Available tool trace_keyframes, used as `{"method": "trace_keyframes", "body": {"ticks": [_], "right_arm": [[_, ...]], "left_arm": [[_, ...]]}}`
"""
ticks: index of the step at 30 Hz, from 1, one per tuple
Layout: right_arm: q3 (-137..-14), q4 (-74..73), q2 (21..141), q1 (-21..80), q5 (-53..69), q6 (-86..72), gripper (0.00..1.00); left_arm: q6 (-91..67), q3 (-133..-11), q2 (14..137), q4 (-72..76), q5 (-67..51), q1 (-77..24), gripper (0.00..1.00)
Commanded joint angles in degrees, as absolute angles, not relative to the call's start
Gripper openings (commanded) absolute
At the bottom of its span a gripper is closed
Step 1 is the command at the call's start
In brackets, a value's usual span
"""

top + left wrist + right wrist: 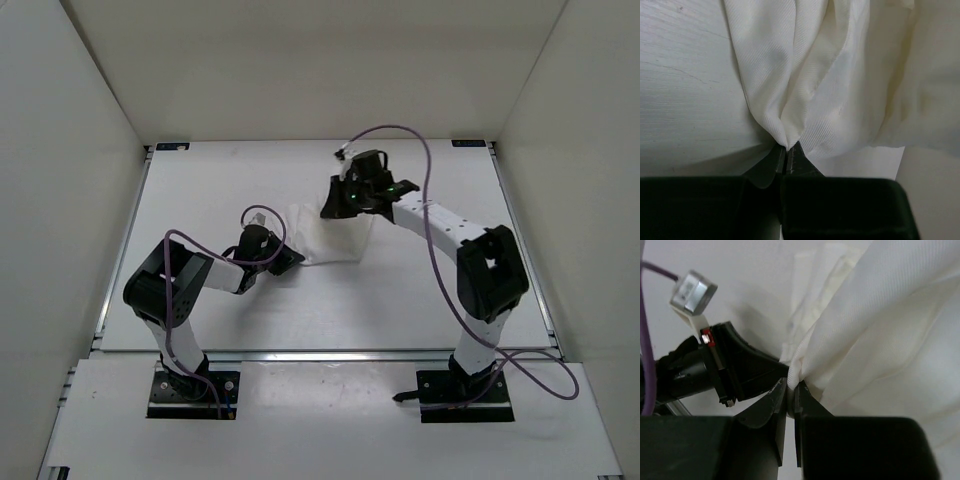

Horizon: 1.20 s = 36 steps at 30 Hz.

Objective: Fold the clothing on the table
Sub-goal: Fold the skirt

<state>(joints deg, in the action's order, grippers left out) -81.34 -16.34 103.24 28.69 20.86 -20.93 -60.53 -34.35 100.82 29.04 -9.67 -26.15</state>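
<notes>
The white clothing (335, 240) lies bunched near the middle of the table (400, 300), stretched between the two grippers. My left gripper (290, 258) is at its near left corner, shut on a pinched fold of the clothing (830, 75), which fans upward from the fingertips (796, 155). At the fabric's far edge, my right gripper (345, 205) is shut on a rolled hem of the clothing (890, 330); the cloth sits squeezed between its fingers (777, 395). Much of the garment's outline is hidden under the right arm.
White walls (70, 150) enclose the table on three sides. Metal rails and black corner brackets (172, 146) mark its edges. Purple cables (430, 190) loop over both arms. The left arm's wrist (715, 370) shows close beside the right gripper.
</notes>
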Motion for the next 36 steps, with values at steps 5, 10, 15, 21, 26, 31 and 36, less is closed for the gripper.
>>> {"method": "trace_keyframes", "body": {"ticks": [5, 10, 15, 21, 26, 31, 36], "right_arm": [[-83.85, -16.87, 112.58, 37.17, 23.20, -22.50, 0.00], [-85.08, -16.70, 114.08, 38.41, 26.09, -22.94, 0.10], [-85.61, -14.94, 111.28, 37.88, 29.45, -21.80, 0.51], [-81.31, -10.38, 99.25, 37.62, 24.79, -21.71, 0.83], [-73.40, -6.33, 90.01, 35.51, 24.08, -24.25, 0.84], [-65.05, -3.95, 80.35, 34.54, 23.65, -26.89, 0.84], [-58.99, -3.60, 73.22, 32.88, 22.94, -28.29, 0.83]], "left_arm": [[-59.59, -32.08, 100.28, 29.53, -11.60, -23.91, 0.00], [-59.41, -29.63, 100.11, 31.37, -13.79, -22.94, 0.03], [-60.64, -27.86, 98.10, 33.40, -17.66, -21.71, 0.50], [-61.96, -22.42, 87.48, 28.31, -19.07, -19.42, 0.63], [-61.52, -14.08, 69.04, 20.85, -16.88, -16.36, 0.65], [-57.67, -13.96, 50.05, 6.44, -15.12, -11.70, 0.66], [-48.36, -23.53, 46.57, -8.86, -21.00, -9.93, 0.68]]}}
